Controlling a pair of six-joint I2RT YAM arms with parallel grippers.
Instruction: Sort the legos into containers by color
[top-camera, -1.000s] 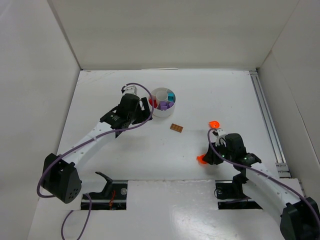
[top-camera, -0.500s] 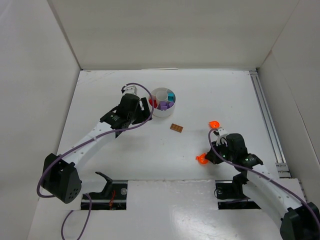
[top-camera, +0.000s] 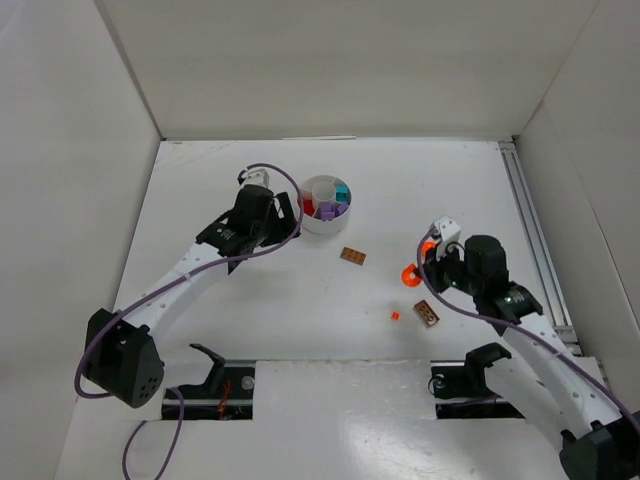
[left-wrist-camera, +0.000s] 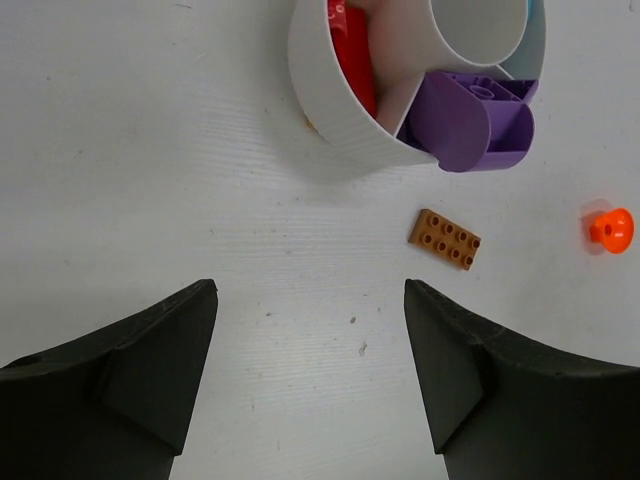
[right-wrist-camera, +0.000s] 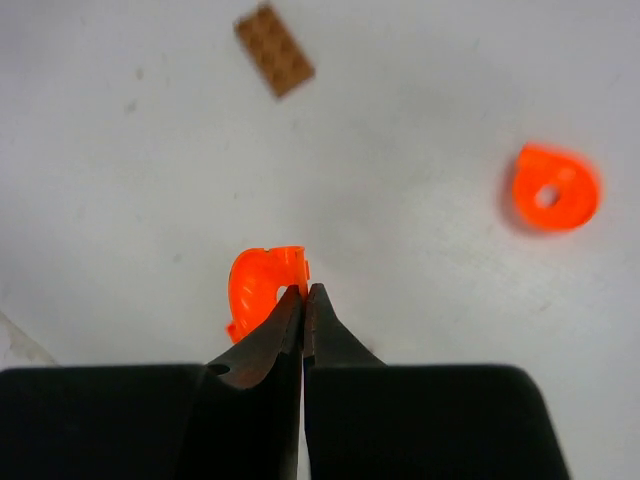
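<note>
The white dish (top-camera: 322, 226) stands at the back centre and holds red (top-camera: 306, 205), purple (top-camera: 328, 210) and teal (top-camera: 342, 192) legos in its wedges. My left gripper (top-camera: 289, 213) is open and empty just left of the dish. In the left wrist view the gripper (left-wrist-camera: 308, 300) hangs over bare table, with the dish (left-wrist-camera: 330, 130), its red lego (left-wrist-camera: 352, 50) and purple legos (left-wrist-camera: 470, 120) ahead. My right gripper (top-camera: 418, 272) is shut on a curved orange lego (right-wrist-camera: 258, 285), held above the table; its tips (right-wrist-camera: 303, 292) pinch the piece's edge.
A brown brick (top-camera: 352, 256) lies between the dish and the right gripper, also in both wrist views (left-wrist-camera: 444, 239) (right-wrist-camera: 274, 50). An orange round piece (top-camera: 428, 247) (right-wrist-camera: 556, 187) lies nearby. A second brown brick (top-camera: 428, 312) and a tiny red bit (top-camera: 394, 315) lie nearer the front.
My right gripper has lifted the orange lego and moved back and up with it, uncovering the second brown brick and the red bit. The left arm shifted slightly.
</note>
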